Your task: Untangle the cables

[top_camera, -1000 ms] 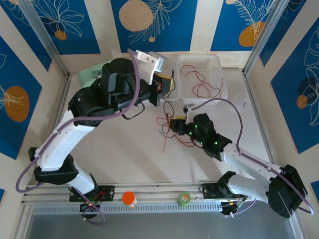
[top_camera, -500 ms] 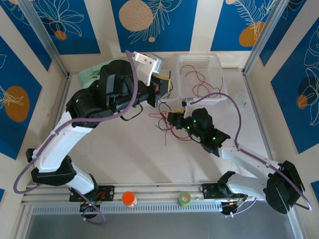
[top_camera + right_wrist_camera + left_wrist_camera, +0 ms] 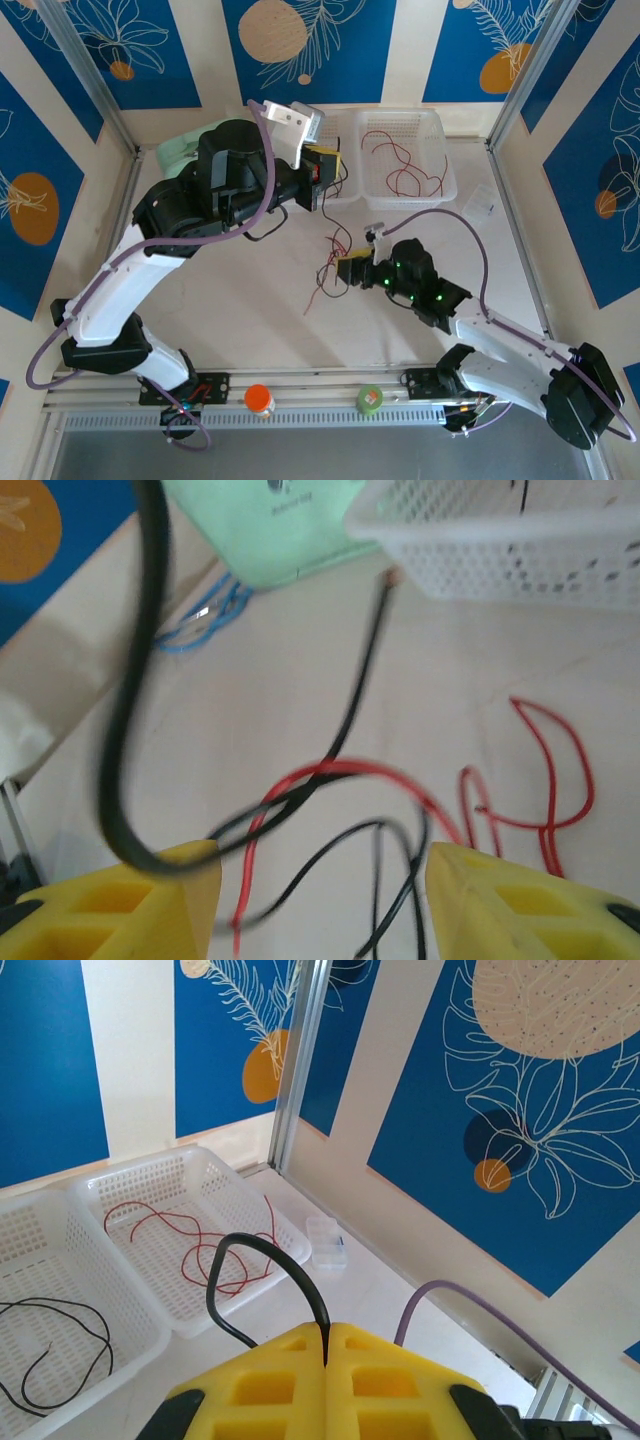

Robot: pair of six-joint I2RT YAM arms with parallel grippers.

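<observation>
L arm (image 3: 150, 260), the bulkier of the two, rises from its near-left base, folds at a high elbow and reaches toward the far baskets, wrist held up off the table. L gripper (image 3: 327, 1338) has its yellow moulded fingers, w/ square recesses, pressed together on a black cable (image 3: 270, 1245). The cable is thin and glossy and arcs out of the seam in a hook-shaped loop.

R arm (image 3: 500, 330) lies low, stretched from the near-right base toward mid-table, w/ green lights on the wrist. R gripper (image 3: 320, 880) has its jaws standing apart. The tangle (image 3: 340, 770) of red & black strands runs thru the gap, and one blurred black strand curls over the picture-left finger.

The table (image 3: 250, 310) is pale and matte. Two white plastic baskets w/ lattice walls sit side by side at the far edge. The right basket (image 3: 140, 1165) holds thin, wavy red cables (image 3: 200, 1250). The left basket (image 3: 30, 1200) holds a curled black strand (image 3: 105, 1340). In the top view the tangle sits mid-table at the R gripper's tips, short of the baskets.
</observation>
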